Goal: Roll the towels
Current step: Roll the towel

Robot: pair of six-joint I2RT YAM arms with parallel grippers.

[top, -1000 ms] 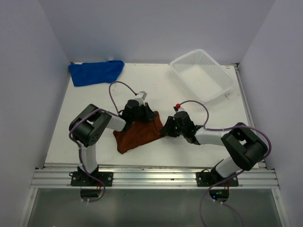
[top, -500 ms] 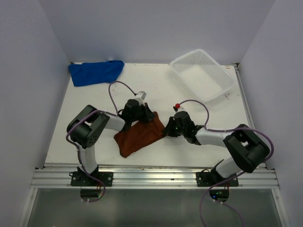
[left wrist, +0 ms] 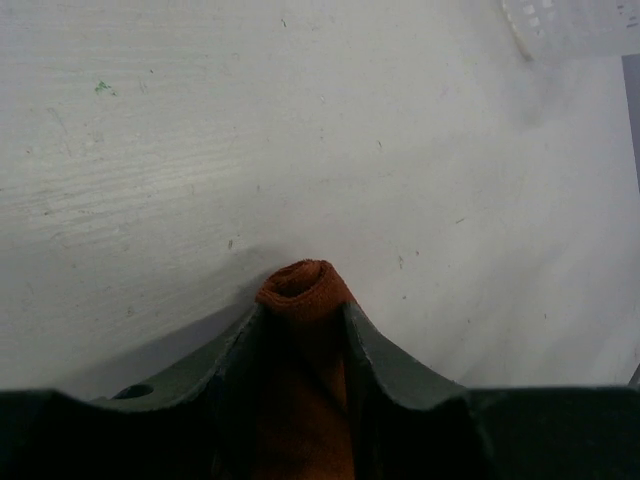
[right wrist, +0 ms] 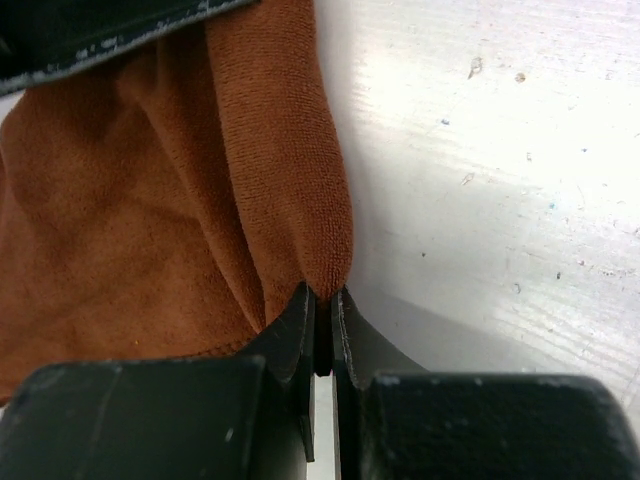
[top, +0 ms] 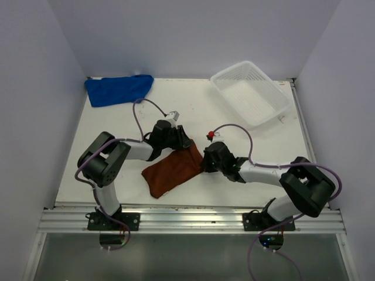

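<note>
The rust-brown towel (top: 173, 168) lies in the middle of the table, partly rolled along its far edge. My left gripper (top: 181, 140) is opening around the rolled end of the rust-brown towel (left wrist: 303, 300), which sticks out between its fingers. My right gripper (top: 202, 162) is shut on the towel's right corner (right wrist: 300, 200), pinched at the fingertips (right wrist: 298, 320). The blue towel (top: 119, 89) lies crumpled at the far left corner, away from both grippers.
A white mesh basket (top: 251, 93) stands at the far right of the table. White walls close in the table on the left, back and right. A metal rail runs along the near edge.
Both grippers have stayed nearly in place with the rust-brown towel. The towel now lies turned a little.
</note>
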